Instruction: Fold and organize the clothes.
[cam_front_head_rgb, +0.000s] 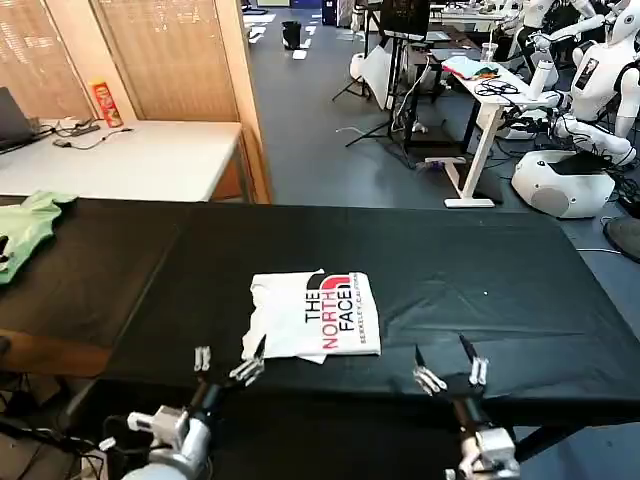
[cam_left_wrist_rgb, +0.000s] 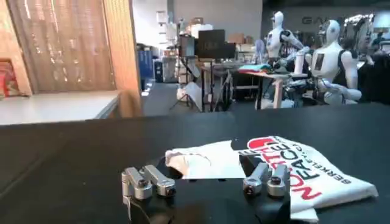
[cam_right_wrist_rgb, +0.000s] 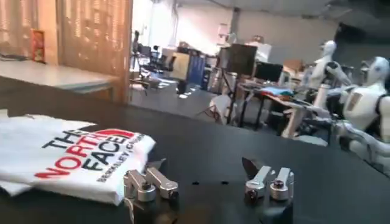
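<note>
The folded T-shirt (cam_front_head_rgb: 315, 315) lies print-up near the tabletop's (cam_front_head_rgb: 500, 270) front edge, at about one o'clock from the left gripper (cam_front_head_rgb: 228, 366), which is nearer. The right gripper (cam_front_head_rgb: 450, 372) sits well apart at the shirt's four o'clock. Both grippers' fingers are apart, holding nothing.

black table (cam_front_head_rgb: 480, 270): folded white t-shirt (cam_front_head_rgb: 315, 315), light green garment (cam_front_head_rgb: 25, 225).

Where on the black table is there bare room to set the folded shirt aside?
Bare black table runs from the T-shirt to the far-right edge, and between it and the green garment. The near edge is crowded: left gripper, right gripper.
</note>
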